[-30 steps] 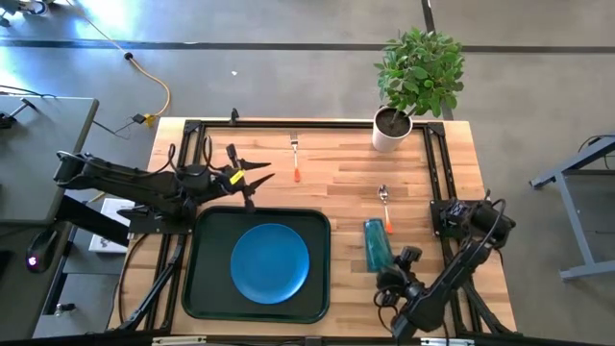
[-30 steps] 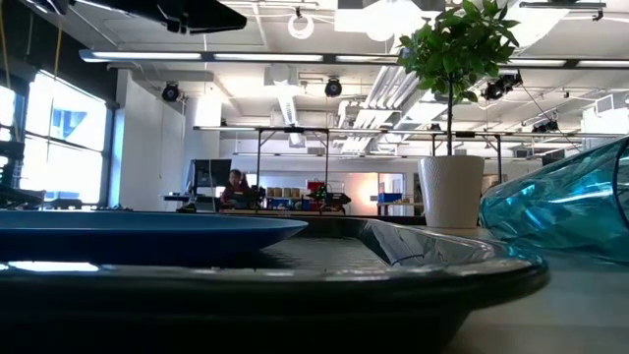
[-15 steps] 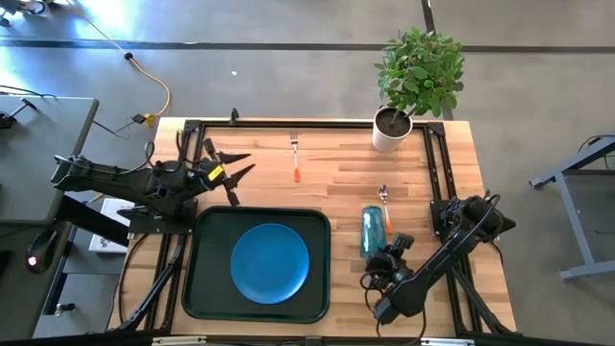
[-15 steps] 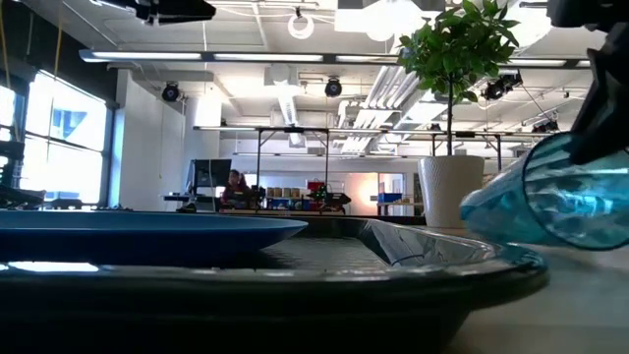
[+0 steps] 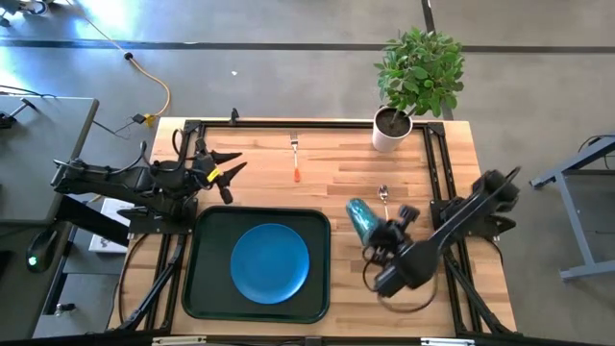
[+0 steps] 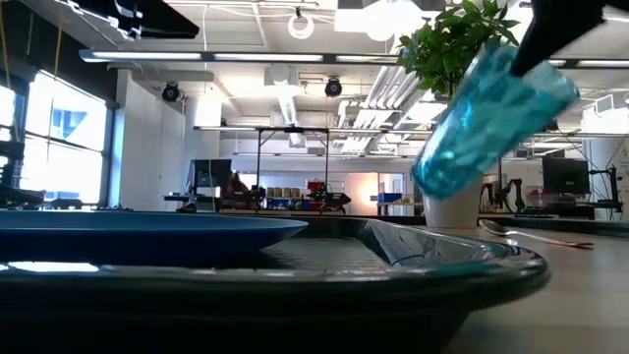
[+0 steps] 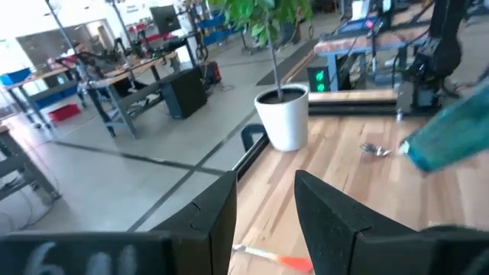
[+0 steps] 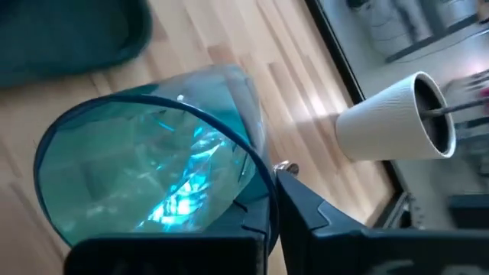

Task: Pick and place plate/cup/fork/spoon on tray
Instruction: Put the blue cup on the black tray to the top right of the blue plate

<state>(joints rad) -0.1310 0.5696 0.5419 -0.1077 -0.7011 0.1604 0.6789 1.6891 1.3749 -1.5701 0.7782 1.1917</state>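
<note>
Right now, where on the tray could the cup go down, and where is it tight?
Bare tray floor runs as strips left and right of the plate, and at the corners. The middle is taken by the plate. The right gripper holds the cup tilted above the wood, between tray and spoon.

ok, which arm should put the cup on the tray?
Right. The right gripper is already shut on the translucent teal cup, lifted just right of the dark rectangular tray. The left gripper hangs over the table's far left, holding nothing.
</note>
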